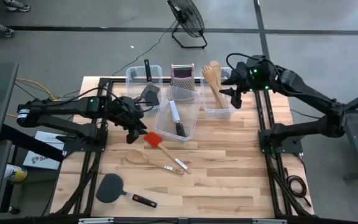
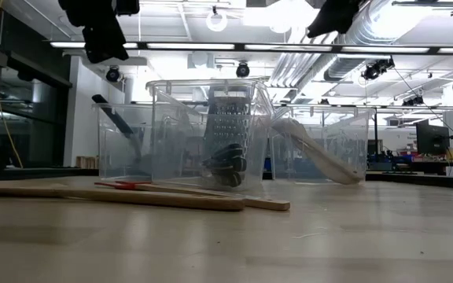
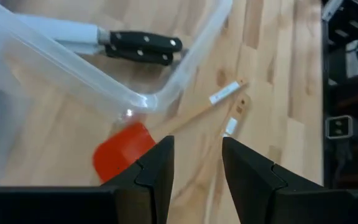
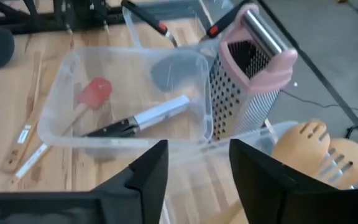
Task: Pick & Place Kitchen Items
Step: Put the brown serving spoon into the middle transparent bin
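Kitchen items lie sorted across three clear plastic bins (image 1: 164, 122) and the bare wooden table (image 1: 229, 162), largest pieces first: a black flat spatula (image 1: 109, 187) near the front left of the tabletop, a pale wooden spoon (image 1: 153, 162) and the red spatula (image 1: 153, 139) mid-table just outside the middle bin, a black-handled steel knife (image 1: 177, 118) inside it. The steel box grater (image 1: 181, 81) stands between the bins at the back. The left gripper (image 3: 196, 163) hovers above the red spatula with its jaws parted and nothing between them; the right gripper (image 4: 197, 163) hangs over the far right bin of wooden forks (image 1: 214, 73), jaws likewise apart and empty. The red spatula looks light, its head probably soft and springy, so its slim, stiff wooden handle seems the better place to pinch, near the head to limit swing. Lying flat, it may slide on the smooth wood as the fingers close.
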